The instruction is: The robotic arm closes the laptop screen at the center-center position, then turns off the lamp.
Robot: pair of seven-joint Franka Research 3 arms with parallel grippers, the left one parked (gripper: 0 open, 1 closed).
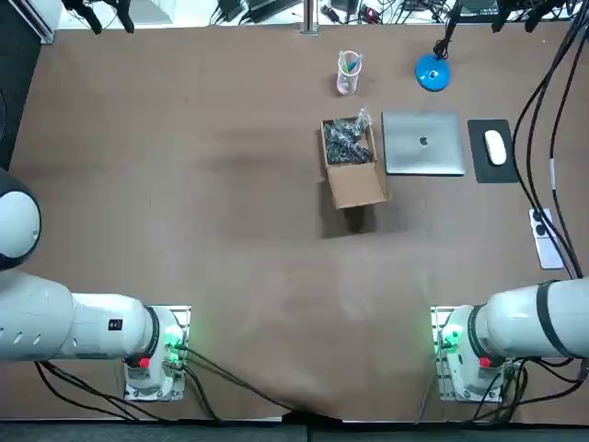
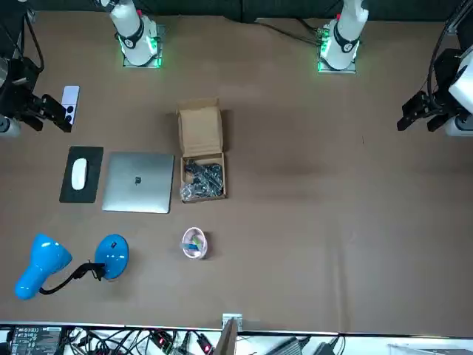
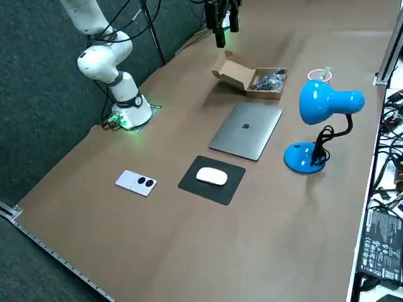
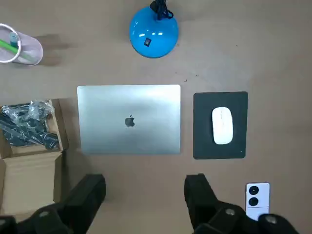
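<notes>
The silver laptop [image 1: 422, 143] [image 4: 129, 119] [image 2: 138, 182] lies with its lid shut flat on the brown table. Behind it stands the blue desk lamp [image 3: 321, 104], with its round base [image 1: 433, 72] [image 4: 153, 30] and its head [image 2: 43, 262]; I see no glow from the head. My right gripper [image 4: 145, 184] hangs open high above the table with nothing between its fingers, on the robot's side of the laptop. In the front view the right gripper [image 2: 58, 116] shows near the white phone [image 2: 70, 104].
An open cardboard box [image 1: 351, 158] of dark parts sits beside the laptop. A white mouse [image 1: 495, 146] rests on a black pad [image 4: 220, 146]. A cup with pens [image 1: 348, 72] stands at the back. Cables trail along the right edge [image 1: 538, 110].
</notes>
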